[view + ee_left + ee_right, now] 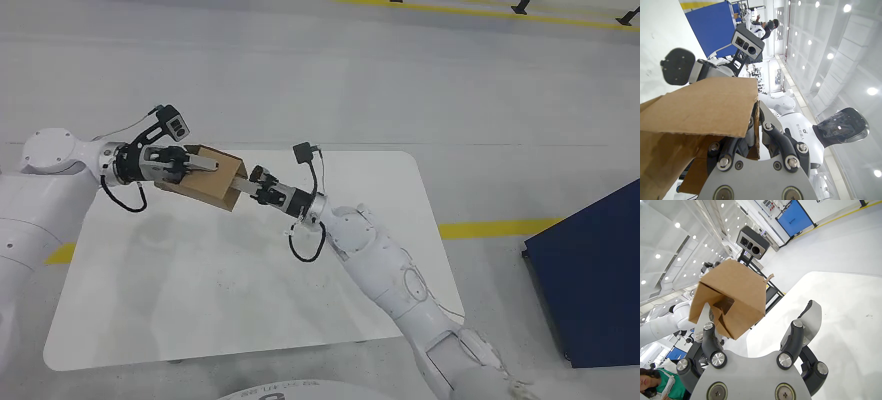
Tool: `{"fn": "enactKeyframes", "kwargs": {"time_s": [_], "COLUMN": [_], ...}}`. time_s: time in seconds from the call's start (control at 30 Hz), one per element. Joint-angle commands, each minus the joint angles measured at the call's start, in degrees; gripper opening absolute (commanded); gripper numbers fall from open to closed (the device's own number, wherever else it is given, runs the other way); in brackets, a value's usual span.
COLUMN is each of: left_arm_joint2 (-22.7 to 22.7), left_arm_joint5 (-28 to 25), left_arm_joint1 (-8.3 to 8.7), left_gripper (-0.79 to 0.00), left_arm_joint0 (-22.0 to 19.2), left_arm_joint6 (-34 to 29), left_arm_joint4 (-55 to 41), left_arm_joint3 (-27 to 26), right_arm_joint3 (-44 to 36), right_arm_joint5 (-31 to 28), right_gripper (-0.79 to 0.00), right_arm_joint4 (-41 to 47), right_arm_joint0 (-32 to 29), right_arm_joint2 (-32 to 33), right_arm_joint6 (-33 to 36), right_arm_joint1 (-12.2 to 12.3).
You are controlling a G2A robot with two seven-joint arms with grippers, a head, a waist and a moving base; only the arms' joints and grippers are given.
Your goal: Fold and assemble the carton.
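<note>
Pinching the carton (212, 177), left tool (180, 165) — right tool (250, 181) splayed beside it.

From my seat, the top camera looks steeply down on the counter (250, 300). Both wrist cameras tilt upward, close against the carton (696, 106) they share.

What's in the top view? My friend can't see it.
A brown carton is held over a white table. The left end effector grips one end; the open right end effector touches the other.
</note>
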Motion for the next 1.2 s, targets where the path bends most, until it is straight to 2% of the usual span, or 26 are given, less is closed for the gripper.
{"fn": "enactKeyframes", "kwargs": {"time_s": [0.0, 0.23, 0.33, 0.4, 0.47, 0.57, 0.63, 0.73, 0.77, 0.8, 0.83, 1.0, 1.17], "left_arm_joint2": [-0.6, -1.6, -0.2, 2.3, 6.1, 12.4, 15.5, 20.2, 21.6, 23.0, 24.2, 28.3, 27.0], "left_arm_joint5": [-0.1, -0.2, -0.7, 1.3, 7.7, 21.9, 29.1, 35.9, 37.7, 39.0, 40.1, 41.3, 38.7], "left_arm_joint1": [0.29, 0.96, 0.93, 0.82, 0.45, -0.87, -2.17, -4.41, -5.23, -6.09, -6.99, -11.00, -12.79], "left_gripper": [-0.785, -0.785, -0.785, -0.785, -0.785, -0.785, -0.785, -0.785, -0.526, -0.126, 0.000, 0.000, 0.000], "left_arm_joint0": [0.2, 0.4, -0.9, -2.1, -3.5, -5.5, -6.1, -7.3, -7.7, -8.1, -8.4, -9.4, -9.5], "left_arm_joint6": [0.0, 0.0, 3.0, 6.7, 11.1, 20.1, 23.3, 22.7, 21.9, 21.5, 21.2, 19.3, 21.9], "left_arm_joint4": [-0.1, 2.1, 10.6, 20.5, 32.4, 49.5, 54.8, 60.5, 61.7, 63.1, 64.2, 66.5, 64.6], "left_arm_joint3": [0.0, -0.3, -1.2, -3.3, -6.1, -11.3, -14.3, -16.0, -16.0, -15.9, -15.6, -12.2, -8.7], "right_arm_joint3": [-1.0, -3.5, -4.0, -4.5, -5.3, -6.4, -7.1, -8.3, -8.7, -9.0, -9.3, -9.7, -9.8], "right_arm_joint5": [-1.0, -1.8, -2.0, -2.8, -4.3, -6.5, -7.5, -8.5, -8.8, -8.9, -9.1, -8.4, -8.5], "right_gripper": [-0.015, -0.003, 0.000, 0.000, 0.000, 0.000, 0.000, 0.000, 0.000, 0.000, 0.000, 0.000, 0.000], "right_arm_joint4": [2.4, 5.2, 4.9, 5.4, 7.6, 11.6, 13.9, 15.7, 16.0, 16.2, 16.3, 15.9, 15.2], "right_arm_joint0": [-1.0, -3.2, -3.8, -4.5, -5.7, -7.9, -9.2, -10.8, -11.2, -11.5, -11.7, -11.7, -11.6], "right_arm_joint2": [1.9, 5.1, 5.8, 7.5, 9.7, 13.4, 15.4, 17.0, 17.2, 17.4, 17.4, 16.8, 16.0], "right_arm_joint6": [1.0, 3.8, 2.8, 1.1, 0.1, 0.0, 0.6, 1.8, 2.2, 2.7, 3.2, 4.6, 5.2], "right_arm_joint1": [0.4, 1.3, 1.5, 1.7, 2.0, 2.6, 3.0, 3.4, 3.5, 3.5, 3.6, 3.7, 3.7]}}
